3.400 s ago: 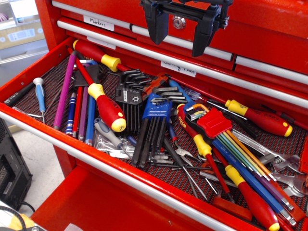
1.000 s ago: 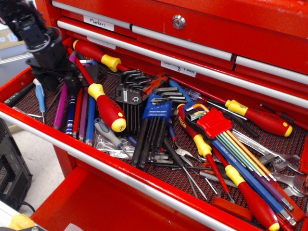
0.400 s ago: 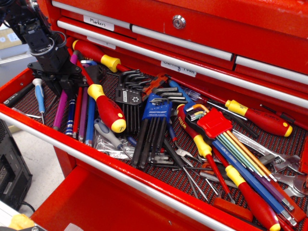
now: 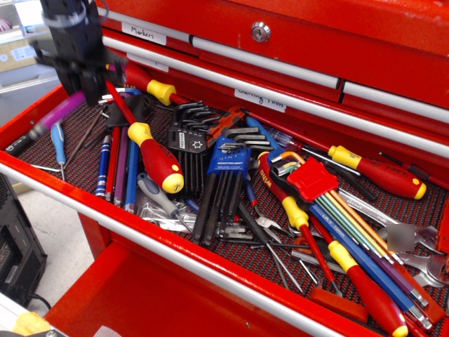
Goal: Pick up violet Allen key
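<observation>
The violet Allen key is a magenta-violet rod, blurred by motion. It hangs slanted down to the left, lifted off the mat at the left end of the open red drawer. My black gripper is at the top left, above the drawer's back left corner, and is shut on the key's upper part. The key's upper end sticks out past the fingers on the right.
Left in the drawer below are a blue screwdriver, a thinner purple rod and red and blue rods. A red-and-yellow screwdriver, black hex key sets, a blue-holder set and a rainbow set with a red holder lie to the right.
The gripper came from the top centre down onto the violet key at the drawer's left and shut on it. Now it has risen, with the key off the mat.
</observation>
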`<state>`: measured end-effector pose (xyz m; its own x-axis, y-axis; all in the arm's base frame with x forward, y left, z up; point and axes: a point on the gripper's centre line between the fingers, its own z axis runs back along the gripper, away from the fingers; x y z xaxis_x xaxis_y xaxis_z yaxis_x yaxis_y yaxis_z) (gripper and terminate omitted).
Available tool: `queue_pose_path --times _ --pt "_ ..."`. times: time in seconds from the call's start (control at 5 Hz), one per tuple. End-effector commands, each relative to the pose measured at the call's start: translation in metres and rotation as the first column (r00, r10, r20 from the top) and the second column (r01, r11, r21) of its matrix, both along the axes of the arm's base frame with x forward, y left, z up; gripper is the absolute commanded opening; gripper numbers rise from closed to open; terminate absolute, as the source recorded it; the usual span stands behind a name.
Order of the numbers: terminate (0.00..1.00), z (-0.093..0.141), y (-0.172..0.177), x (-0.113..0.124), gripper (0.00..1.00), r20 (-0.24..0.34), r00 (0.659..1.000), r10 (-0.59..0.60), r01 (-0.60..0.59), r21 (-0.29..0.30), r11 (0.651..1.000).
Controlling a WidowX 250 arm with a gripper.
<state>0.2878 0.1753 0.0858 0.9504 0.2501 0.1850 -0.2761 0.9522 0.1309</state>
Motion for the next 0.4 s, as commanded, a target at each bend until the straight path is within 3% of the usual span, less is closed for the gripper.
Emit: queue_pose_path --times 0.0,0.2 --pt "0.0 0.104 -0.004 -0.014 0.0 0.15 0.985 0.083 -0.117 0.236 0.965" --pt "1.0 0.134 -0.009 -0.013 0.0 0.195 0.98 0.035 -0.094 0.3 0.949"
